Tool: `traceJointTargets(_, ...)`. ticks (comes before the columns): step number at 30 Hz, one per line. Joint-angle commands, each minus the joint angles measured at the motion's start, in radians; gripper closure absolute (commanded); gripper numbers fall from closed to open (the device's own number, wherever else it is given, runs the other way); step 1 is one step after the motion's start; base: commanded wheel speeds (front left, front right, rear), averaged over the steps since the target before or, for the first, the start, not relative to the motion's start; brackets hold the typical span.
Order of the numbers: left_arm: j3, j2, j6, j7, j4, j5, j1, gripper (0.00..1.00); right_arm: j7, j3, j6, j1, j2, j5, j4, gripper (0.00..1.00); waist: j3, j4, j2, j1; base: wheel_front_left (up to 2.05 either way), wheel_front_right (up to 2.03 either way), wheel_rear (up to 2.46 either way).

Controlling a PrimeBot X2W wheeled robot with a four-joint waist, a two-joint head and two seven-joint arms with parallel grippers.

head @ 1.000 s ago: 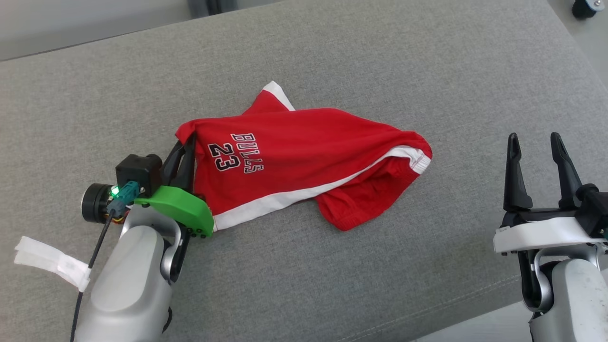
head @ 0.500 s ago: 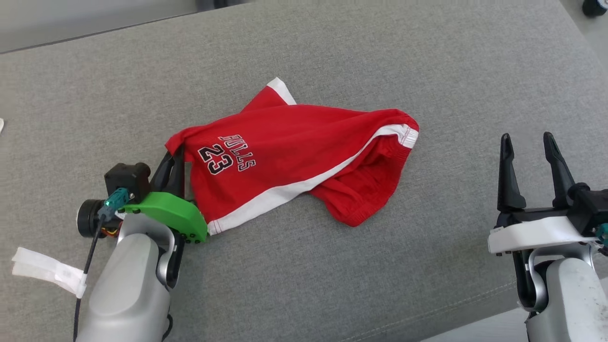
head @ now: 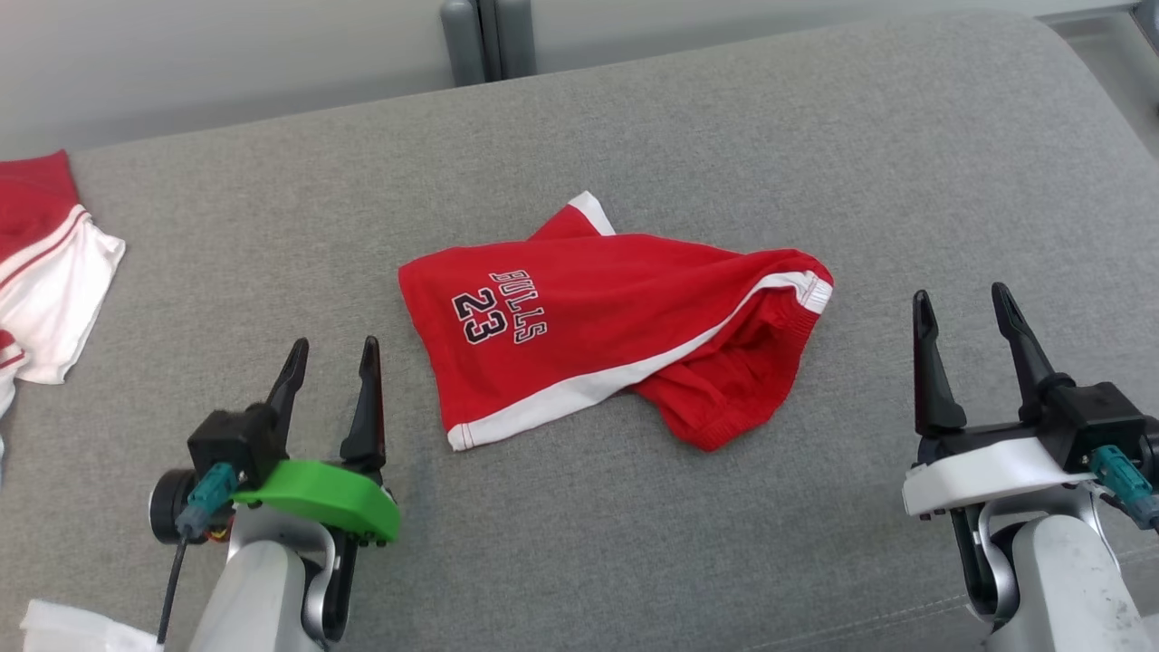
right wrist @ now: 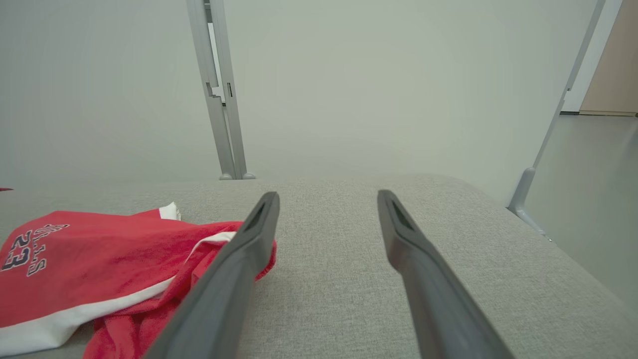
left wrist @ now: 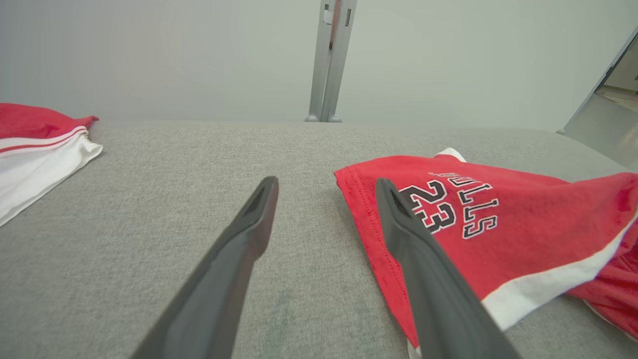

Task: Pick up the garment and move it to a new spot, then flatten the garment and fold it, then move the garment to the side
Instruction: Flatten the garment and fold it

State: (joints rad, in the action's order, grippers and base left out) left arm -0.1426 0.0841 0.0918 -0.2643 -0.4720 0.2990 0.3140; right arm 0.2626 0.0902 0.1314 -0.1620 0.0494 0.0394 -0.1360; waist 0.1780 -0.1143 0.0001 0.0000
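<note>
The garment (head: 598, 326) is a pair of red shorts with white trim and "BULLS 23" printed on it, lying crumpled in the middle of the grey cushion (head: 634, 136). It also shows at the right of the left wrist view (left wrist: 498, 224) and at the lower left of the right wrist view (right wrist: 99, 264). My left gripper (head: 330, 358) stands open, just left of the shorts' hem, holding nothing; in its own view (left wrist: 324, 187) the right finger overlaps the hem. My right gripper (head: 960, 303) is open and empty, apart from the shorts on their right.
Another red and white garment (head: 41, 263) lies at the cushion's far left edge, also seen in the left wrist view (left wrist: 40, 144). A grey metal post (head: 484, 41) stands behind the cushion. The floor drops away at the right (right wrist: 588, 199).
My left gripper has let go of the shorts' left edge, opened and drawn back toward me. The shorts now lie loose on the cushion, still bunched at their right end. The camera has tilted, bringing the second garment into view.
</note>
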Motion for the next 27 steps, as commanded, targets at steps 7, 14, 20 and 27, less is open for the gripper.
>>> traceJointTargets(7, 0.035, -0.024, -0.004, 0.000, 0.111, -0.007, -0.182, 0.00, 0.003, -0.029, -0.001, 0.040, 0.002, -0.016, -0.021, 0.00, -0.115, 0.087, -0.0001, 0.0000, 0.00, 0.00, 0.00)
traceJointTargets(14, 0.028, -0.033, -0.027, 0.000, 0.177, 0.003, -0.280, 0.00, 0.003, -0.058, -0.001, 0.064, 0.002, 0.001, -0.040, 0.00, -0.158, 0.125, -0.0001, 0.0000, 0.00, 0.00, 0.00)
traceJointTargets(20, 0.017, -0.033, -0.050, 0.000, 0.202, 0.024, -0.306, 0.00, 0.003, -0.098, -0.001, 0.067, 0.002, 0.020, -0.061, 0.00, -0.168, 0.134, -0.0001, 0.0000, 0.00, 0.00, 0.00)
traceJointTargets(27, 0.001, -0.033, -0.066, 0.000, 0.214, 0.034, -0.309, 0.00, 0.003, -0.127, -0.001, 0.069, 0.002, 0.045, -0.090, 0.00, -0.170, 0.141, -0.0001, 0.0000, 0.00, 0.00, 0.00)
